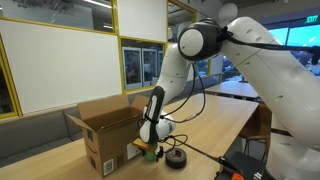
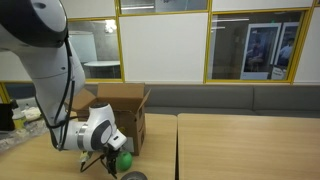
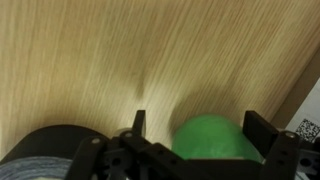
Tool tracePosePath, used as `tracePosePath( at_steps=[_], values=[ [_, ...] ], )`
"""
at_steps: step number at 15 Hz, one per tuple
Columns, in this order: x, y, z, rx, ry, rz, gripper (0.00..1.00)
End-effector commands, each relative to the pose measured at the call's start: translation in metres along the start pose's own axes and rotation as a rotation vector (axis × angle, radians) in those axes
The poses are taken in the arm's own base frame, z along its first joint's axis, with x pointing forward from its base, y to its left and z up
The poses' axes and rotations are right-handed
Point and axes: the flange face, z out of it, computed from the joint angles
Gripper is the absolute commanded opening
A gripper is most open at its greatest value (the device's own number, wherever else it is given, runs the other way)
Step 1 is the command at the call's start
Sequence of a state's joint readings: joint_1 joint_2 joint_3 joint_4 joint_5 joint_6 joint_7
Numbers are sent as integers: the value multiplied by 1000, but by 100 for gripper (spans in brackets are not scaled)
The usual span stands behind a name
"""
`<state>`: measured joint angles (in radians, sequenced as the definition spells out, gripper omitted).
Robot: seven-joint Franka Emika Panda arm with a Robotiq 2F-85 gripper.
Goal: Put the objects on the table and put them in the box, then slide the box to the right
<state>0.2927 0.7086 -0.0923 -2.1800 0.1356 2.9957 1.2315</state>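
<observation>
A green ball lies on the wooden table, between my gripper's two fingers. The fingers stand on either side of it with a gap on the left side, so the gripper is open. In both exterior views the gripper is low over the table, right beside the open cardboard box, with the ball under it. A black tape roll lies flat on the table just next to the ball.
The box's corner with a printed label is close on one side of the gripper. The wooden table extends away from the box. A black device sits at the table's near edge.
</observation>
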Motion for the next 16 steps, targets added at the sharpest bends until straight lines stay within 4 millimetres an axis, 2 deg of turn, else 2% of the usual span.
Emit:
tracePosePath(
  at_steps=[1, 10, 11, 12, 14, 16],
  values=[
    [21, -10, 11, 28, 4, -12, 100],
    [92, -19, 34, 41, 31, -24, 100],
    [99, -20, 35, 43, 34, -24, 75],
    [104, -21, 34, 48, 32, -24, 74],
    [112, -21, 33, 53, 33, -30, 59],
    [116, -22, 33, 57, 37, -34, 56]
  ],
)
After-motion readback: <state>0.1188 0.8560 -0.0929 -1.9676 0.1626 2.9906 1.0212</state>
